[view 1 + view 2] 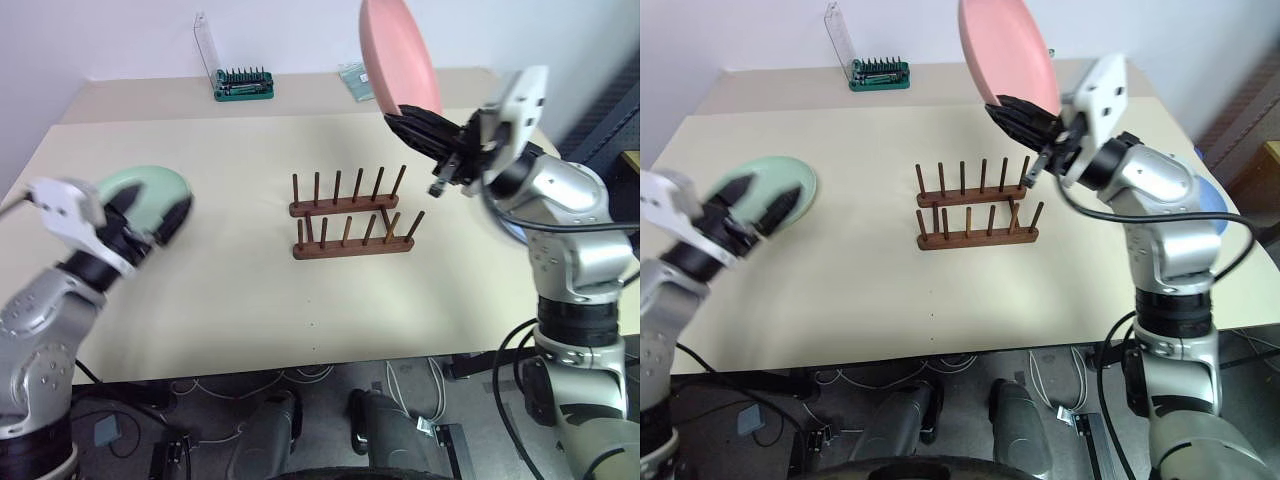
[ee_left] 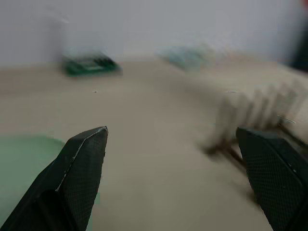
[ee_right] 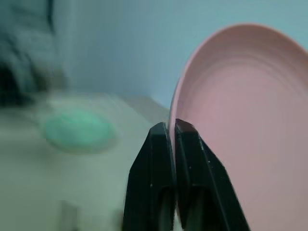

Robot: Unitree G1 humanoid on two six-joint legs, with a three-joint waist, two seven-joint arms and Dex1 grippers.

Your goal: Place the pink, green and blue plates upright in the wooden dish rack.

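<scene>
- The wooden dish rack [image 1: 350,216] stands empty mid-worktop [image 1: 240,300].
- My right fingers [image 1: 415,125] pinch the pink plate [image 1: 398,55] by its rim, holding it on edge in the air to the rack's far right.
- The green plate [image 1: 775,190] lies flat at the left; my left fingers [image 1: 752,212] hover wide apart over its near edge.
- A green screwdriver set [image 1: 243,84] sits at the far edge.
</scene>
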